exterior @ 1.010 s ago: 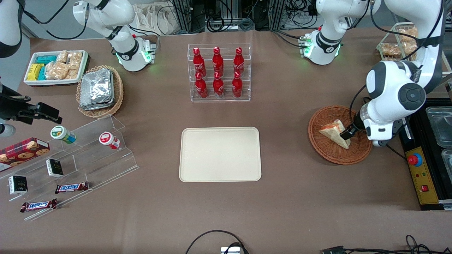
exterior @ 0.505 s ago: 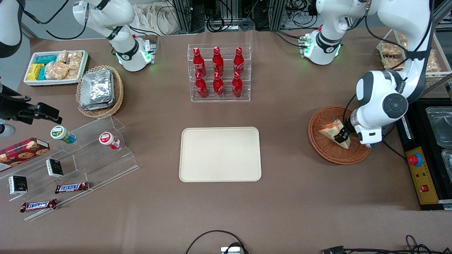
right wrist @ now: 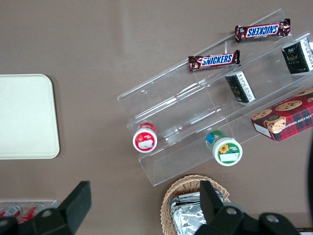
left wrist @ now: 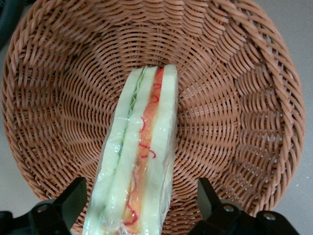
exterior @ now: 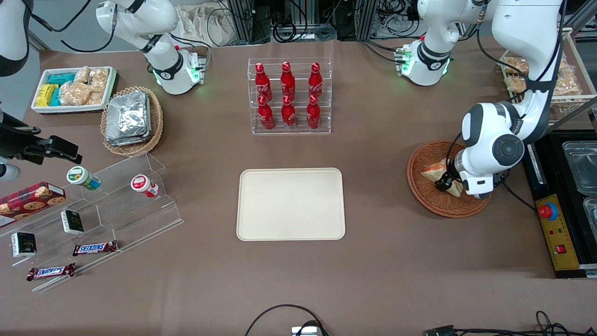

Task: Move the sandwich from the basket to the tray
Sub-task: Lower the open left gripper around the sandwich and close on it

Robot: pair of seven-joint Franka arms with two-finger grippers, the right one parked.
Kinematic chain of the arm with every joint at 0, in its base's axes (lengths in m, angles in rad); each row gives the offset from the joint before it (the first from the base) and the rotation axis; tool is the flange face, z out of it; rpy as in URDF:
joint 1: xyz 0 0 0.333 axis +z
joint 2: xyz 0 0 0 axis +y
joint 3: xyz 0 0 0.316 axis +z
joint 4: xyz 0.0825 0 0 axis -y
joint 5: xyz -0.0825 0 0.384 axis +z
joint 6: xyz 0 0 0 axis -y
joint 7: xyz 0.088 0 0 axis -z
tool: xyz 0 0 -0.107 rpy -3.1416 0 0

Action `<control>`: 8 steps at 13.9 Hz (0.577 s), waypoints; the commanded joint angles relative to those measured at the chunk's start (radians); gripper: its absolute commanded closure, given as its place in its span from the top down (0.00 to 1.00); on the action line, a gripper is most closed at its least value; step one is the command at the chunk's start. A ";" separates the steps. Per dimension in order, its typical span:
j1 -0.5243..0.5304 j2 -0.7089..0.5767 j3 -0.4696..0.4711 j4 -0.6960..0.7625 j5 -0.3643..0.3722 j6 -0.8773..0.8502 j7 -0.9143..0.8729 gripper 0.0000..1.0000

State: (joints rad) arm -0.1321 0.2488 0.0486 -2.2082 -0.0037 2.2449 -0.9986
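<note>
The sandwich [exterior: 433, 171], a plastic-wrapped white-bread wedge with green, orange and red layers, lies in the reddish-brown wicker basket [exterior: 422, 198] toward the working arm's end of the table. My left gripper [exterior: 445, 184] is down in the basket, over the sandwich's end nearer the front camera. In the left wrist view the gripper [left wrist: 141, 196] is open, with one black finger [left wrist: 73, 196] on each side of the sandwich [left wrist: 142, 156] and a small gap at both sides; the basket [left wrist: 234, 98] surrounds it. The cream tray [exterior: 290, 204] lies bare at the table's middle.
A clear rack of red bottles [exterior: 289, 95] stands farther from the front camera than the tray. A black control box with a red button [exterior: 548, 212] lies beside the basket. A wire rack of snack packs [exterior: 541, 65], a tan basket of foil packs [exterior: 132, 120] and an acrylic snack stand [exterior: 107, 205] are also here.
The left arm has shifted toward the table's middle over the basket. Its gripper now covers more of the sandwich. The sandwich has not moved.
</note>
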 commanded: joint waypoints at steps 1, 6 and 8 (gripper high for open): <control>-0.011 0.003 0.005 -0.001 -0.007 0.022 -0.041 0.51; -0.008 -0.016 0.005 0.016 0.001 0.005 -0.051 0.00; -0.008 -0.031 0.007 0.063 0.002 -0.060 -0.038 0.00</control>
State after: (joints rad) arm -0.1320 0.2472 0.0496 -2.1857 -0.0037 2.2430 -1.0289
